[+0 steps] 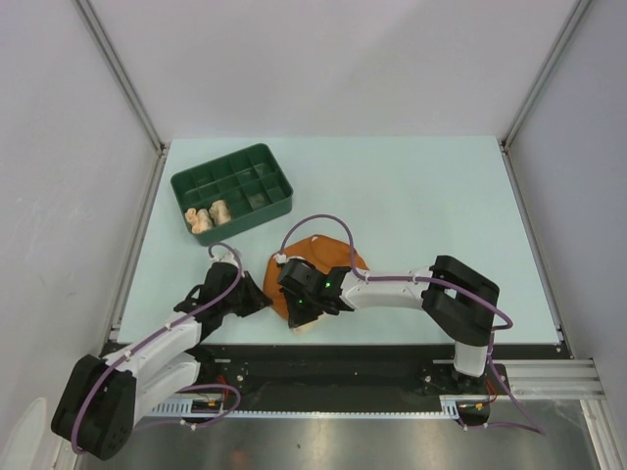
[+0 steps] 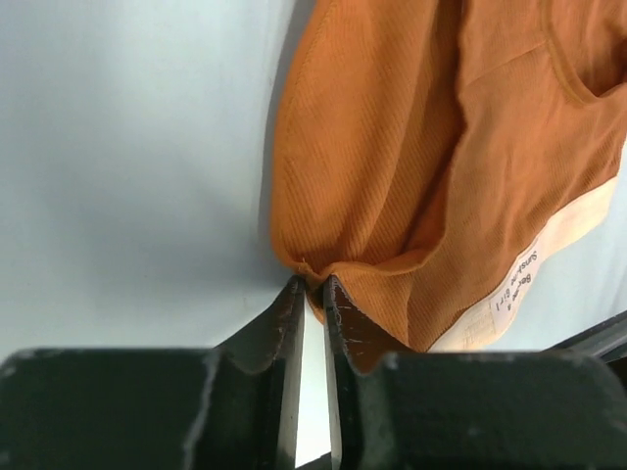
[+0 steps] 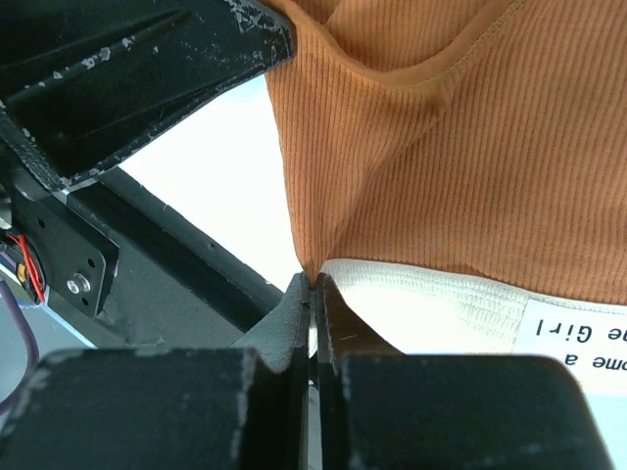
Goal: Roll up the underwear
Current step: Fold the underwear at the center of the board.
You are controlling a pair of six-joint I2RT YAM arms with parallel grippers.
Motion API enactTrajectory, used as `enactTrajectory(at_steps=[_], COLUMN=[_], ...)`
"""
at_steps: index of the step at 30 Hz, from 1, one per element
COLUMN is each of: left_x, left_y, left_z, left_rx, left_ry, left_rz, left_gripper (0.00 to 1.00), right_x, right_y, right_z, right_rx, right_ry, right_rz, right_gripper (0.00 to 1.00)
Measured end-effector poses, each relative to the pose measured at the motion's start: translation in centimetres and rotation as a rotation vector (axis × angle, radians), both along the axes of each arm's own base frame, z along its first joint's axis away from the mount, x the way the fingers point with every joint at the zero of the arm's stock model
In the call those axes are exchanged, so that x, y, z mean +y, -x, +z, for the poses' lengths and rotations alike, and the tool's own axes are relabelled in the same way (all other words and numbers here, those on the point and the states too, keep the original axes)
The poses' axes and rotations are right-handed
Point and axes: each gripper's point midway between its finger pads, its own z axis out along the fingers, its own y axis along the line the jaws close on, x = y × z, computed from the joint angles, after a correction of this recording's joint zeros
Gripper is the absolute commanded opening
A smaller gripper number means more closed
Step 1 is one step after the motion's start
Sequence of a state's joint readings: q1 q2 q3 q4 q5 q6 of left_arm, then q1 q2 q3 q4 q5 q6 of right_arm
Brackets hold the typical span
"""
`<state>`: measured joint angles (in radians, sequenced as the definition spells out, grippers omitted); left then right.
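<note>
The left claw (image 2: 312,286) has its two dark fingers nearly together, pinching a puckered corner of the rust-orange underwear (image 2: 392,147). The ribbed cloth spreads up and to the right from the tips. Cream edging (image 2: 578,230) borders its lower right side and carries a white printed label (image 2: 514,284). Pale bench (image 2: 127,147) lies to the left.

Light in the top view is bright, even and diffuse, falling from overhead; the pale table (image 1: 421,196) shows no glare, and only short, soft shadows sit under the arms at lower centre. The metal strip (image 1: 343,441) along the bottom edge has a dull sheen. In both wrist views the rust-orange underwear (image 2: 392,176) is sharp enough to show its ribbing, and the tips of the dark fingers (image 2: 279,328) at the bottom are clear too. The white patch at centre left of the right wrist view is overexposed.
</note>
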<state>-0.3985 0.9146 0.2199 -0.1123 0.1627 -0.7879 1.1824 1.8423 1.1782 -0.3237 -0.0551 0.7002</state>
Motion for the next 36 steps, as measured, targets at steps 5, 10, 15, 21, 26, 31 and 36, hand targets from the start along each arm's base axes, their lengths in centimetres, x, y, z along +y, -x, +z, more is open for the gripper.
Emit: enactTrajectory(at_steps=[5, 10, 15, 21, 26, 31, 36], left_x=[-0.5, -0.9, -1.4, -3.0, -4.9, -7.9, -9.8], left_y=[-0.4, -0.8, -2.0, -3.7, -4.4, -5.7, -6.4], left_z=[0.4, 1.2, 3.6, 5.9, 5.5, 6.2, 6.5], left_rx=[-0.032, -0.055, -0.112, -0.153, -0.117, -0.095, -0.094], left_ry=[0.007, -0.002, -0.01, -0.026, -0.092, -0.164, -0.2], left_rz=[-0.017, -0.039, -0.05, -0.096, -0.173, -0.261, -0.298], left_gripper=[0.01, 0.0, 0.0, 0.0, 0.0, 0.0, 0.0], right_x=[0.1, 0.1, 0.0, -0.3, -1.4, -3.4, -5.4], right_y=[0.2, 0.2, -0.3, -1.7, -2.5, -3.1, -4.0], right_z=[0.1, 0.2, 1.1, 3.4, 3.0, 2.2, 2.6], right_rx=[0.008, 0.02, 0.018, 0.003, 0.019, 0.049, 0.056], right_ry=[-0.005, -0.012, -0.033, -0.082, -0.06, -0.026, -0.022], right_rz=[0.007, 0.011, -0.001, -0.029, -0.058, -0.089, -0.132], right_gripper=[0.0, 0.0, 0.0, 0.0, 0.0, 0.0, 0.0])
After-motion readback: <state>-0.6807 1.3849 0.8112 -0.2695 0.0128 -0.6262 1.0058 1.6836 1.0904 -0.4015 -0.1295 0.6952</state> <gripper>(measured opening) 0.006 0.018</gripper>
